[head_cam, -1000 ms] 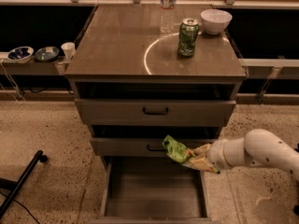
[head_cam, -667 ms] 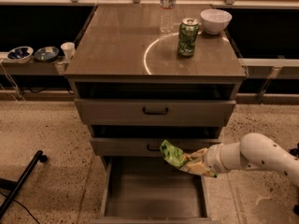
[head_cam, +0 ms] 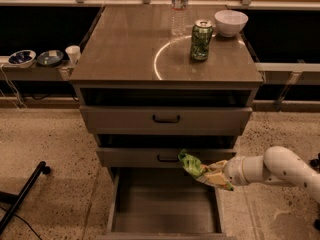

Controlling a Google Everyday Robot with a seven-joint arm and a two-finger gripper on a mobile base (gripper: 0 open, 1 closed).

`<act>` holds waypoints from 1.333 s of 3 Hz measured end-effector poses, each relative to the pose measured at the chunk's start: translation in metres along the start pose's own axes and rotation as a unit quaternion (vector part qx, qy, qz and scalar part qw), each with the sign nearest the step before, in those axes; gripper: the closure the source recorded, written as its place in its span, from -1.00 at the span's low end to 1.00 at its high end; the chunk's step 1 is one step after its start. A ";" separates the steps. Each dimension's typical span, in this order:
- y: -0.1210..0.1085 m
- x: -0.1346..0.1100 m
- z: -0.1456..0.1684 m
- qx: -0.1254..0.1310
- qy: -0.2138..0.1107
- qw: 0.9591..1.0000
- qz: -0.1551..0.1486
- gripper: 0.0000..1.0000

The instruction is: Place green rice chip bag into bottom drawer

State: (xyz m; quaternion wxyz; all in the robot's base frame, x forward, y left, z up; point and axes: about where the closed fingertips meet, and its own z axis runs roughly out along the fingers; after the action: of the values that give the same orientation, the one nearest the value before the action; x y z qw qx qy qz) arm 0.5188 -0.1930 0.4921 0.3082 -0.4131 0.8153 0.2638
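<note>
Speckled stone floor (head_cam: 50, 134) runs under a grey-brown cabinet (head_cam: 130, 54). On its top stand a green soda can (head_cam: 201, 39), a white bowl (head_cam: 230, 22) and a clear water bottle (head_cam: 179, 9), all well apart from my work below. The bottom drawer (head_cam: 155, 204) is pulled out towards the camera, its flat floor bare as far as I can see.

Very little has changed over the last second. My arm (head_cam: 280, 166) reaches in from the right as it did before, drawn in only slightly. The green rice chip bag (head_cam: 190, 163) has sunk a shade and barely moved sideways. It still hangs in front of the middle drawer (head_cam: 140, 157), just right of that drawer's black handle, above the right-hand part of the open bottom drawer. I judge the carry to be nearly done. What is left is to bring the bag lower into the box and let go, so it lands inside rather than on the right wall.

My gripper (head_cam: 210, 176) is clamped on the bag's lower right end, and the bag touches nothing else.

The bag looks bright green, crumpled and folded on itself. It sticks up and to the left from my fingers, with a paler yellowish patch near the grip. Its print is too creased to read.
</note>
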 end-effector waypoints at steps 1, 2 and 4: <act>-0.023 0.055 0.047 -0.021 -0.025 0.999 0.015 1.00; -0.035 0.109 0.103 -0.054 -0.042 0.997 0.038 1.00; -0.010 0.211 0.206 -0.085 -0.066 0.989 0.107 1.00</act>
State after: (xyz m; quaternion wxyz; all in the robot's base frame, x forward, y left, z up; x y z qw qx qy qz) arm 0.4867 -0.1651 0.1997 0.2952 -0.3303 0.8074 0.3897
